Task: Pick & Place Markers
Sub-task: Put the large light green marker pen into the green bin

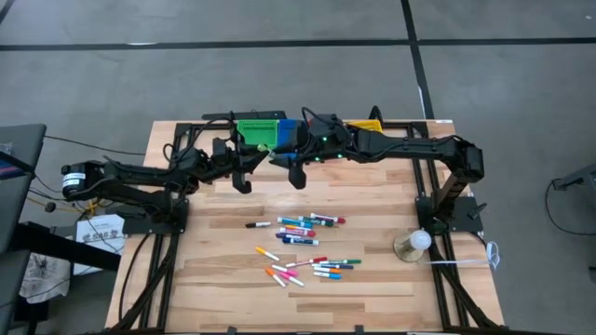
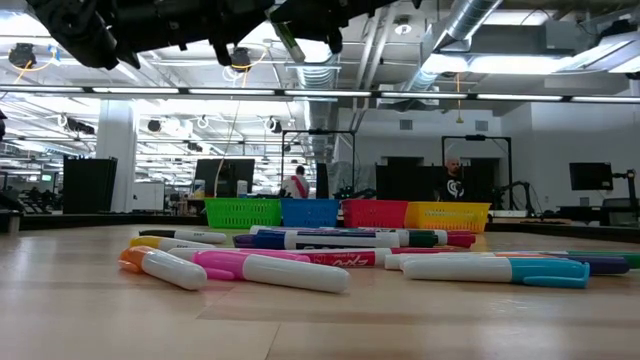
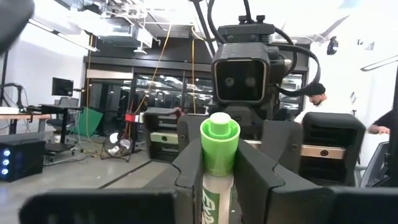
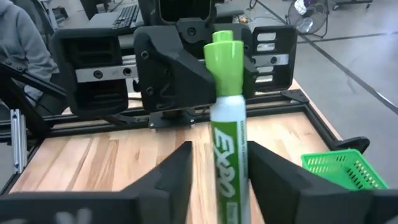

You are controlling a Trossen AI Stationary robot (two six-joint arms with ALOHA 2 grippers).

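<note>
A green-and-white marker is held in the air between my two grippers, which face each other above the table's far middle, just in front of the green bin. My left gripper is shut on it. My right gripper is open, with its fingers on either side of the white barrel. A strip of table shows between one finger and the barrel. In the low view the marker hangs tilted near the top edge. The other markers lie loose on the table's middle. My left gripper pinches the green marker between its two fingers, on the barrel just behind a green end that sticks up from the fingertips. The marker hangs down from the fingers and is lifted clear of the table.
A green, a blue and a yellow bin stand in a row at the far edge. The red bin shows only in the low view. A white ball on a round base sits near the right arm's mount. People stand in the room behind.
</note>
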